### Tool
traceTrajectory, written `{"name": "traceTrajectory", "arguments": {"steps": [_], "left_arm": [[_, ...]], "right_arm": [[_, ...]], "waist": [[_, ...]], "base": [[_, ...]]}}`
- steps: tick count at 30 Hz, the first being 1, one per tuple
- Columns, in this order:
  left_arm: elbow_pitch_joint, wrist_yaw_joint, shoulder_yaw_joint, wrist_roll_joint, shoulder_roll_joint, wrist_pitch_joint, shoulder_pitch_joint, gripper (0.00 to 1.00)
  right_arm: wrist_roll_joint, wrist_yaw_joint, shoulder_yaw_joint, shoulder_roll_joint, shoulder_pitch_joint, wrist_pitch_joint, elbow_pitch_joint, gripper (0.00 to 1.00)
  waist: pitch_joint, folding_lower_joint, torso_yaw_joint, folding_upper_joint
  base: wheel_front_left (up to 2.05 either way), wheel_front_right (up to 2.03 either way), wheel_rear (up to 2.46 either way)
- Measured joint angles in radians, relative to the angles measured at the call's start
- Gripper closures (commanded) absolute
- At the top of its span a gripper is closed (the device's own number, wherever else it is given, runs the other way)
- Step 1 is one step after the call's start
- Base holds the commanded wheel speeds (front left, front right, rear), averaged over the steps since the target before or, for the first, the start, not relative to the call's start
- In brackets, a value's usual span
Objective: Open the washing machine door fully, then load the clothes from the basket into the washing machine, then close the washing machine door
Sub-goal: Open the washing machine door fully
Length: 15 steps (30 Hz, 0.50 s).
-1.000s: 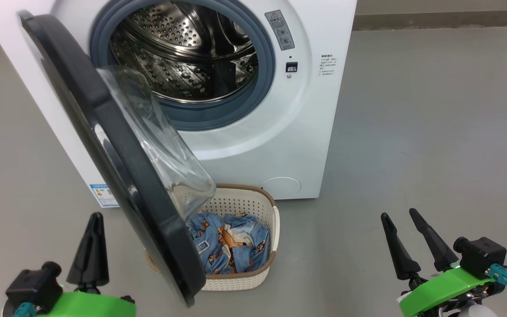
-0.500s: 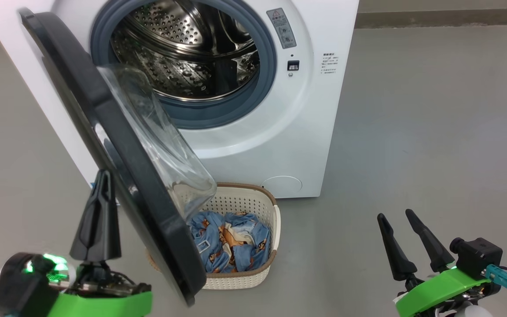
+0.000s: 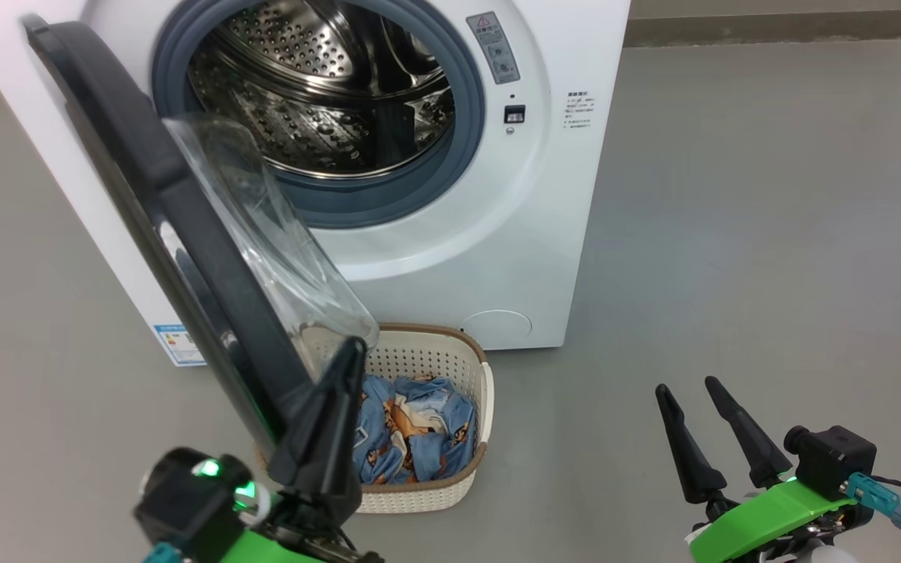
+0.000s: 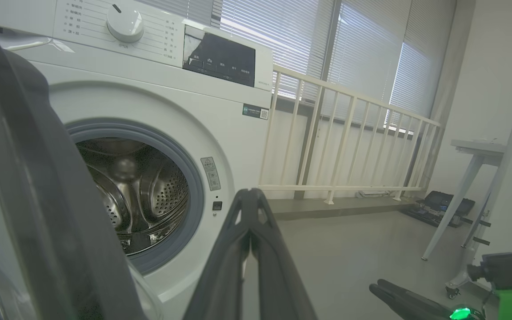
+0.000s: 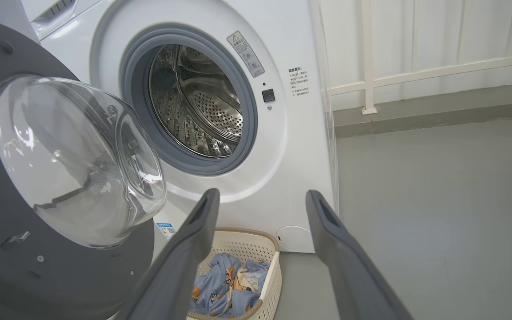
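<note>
We see the door [image 3: 138, 156] open.
Our left hand [image 3: 354, 348], clenched on nothing, is by its six o'clock edge; right hand [image 3: 686, 385], released, at three o'clock of the basket [image 3: 427, 356].

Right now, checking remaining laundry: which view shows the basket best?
Head view: the basket shows rim, front wall and clothes, though the door and left gripper hide its left. Right wrist view cuts off its front.

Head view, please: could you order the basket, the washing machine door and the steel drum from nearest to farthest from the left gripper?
1. The washing machine door, right beside the left gripper, on its left.
2. The basket, on the floor just beyond.
3. The steel drum, farthest, up at the back.
</note>
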Motion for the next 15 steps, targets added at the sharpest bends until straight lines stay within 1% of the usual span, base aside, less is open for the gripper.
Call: {"name": "traceTrajectory", "arguments": {"steps": [5,15], "left_arm": [[0.085,0.0,-0.034,-0.007,-0.001,0.016,0.026,1.0],[0.247,0.0,-0.048,-0.033,0.004,0.022,0.039,1.0]], "right_arm": [[0.002,0.0,0.003,0.001,0.0,0.0,0.002,0.0],[0.004,0.0,0.007,0.0,-0.001,0.0,0.008,0.0]], "waist": [[0.001,0.0,-0.012,0.0],[0.005,0.0,-0.019,0.0]], "base": [[0.0,0.0,0.0],[0.0,0.0,0.0]]}}
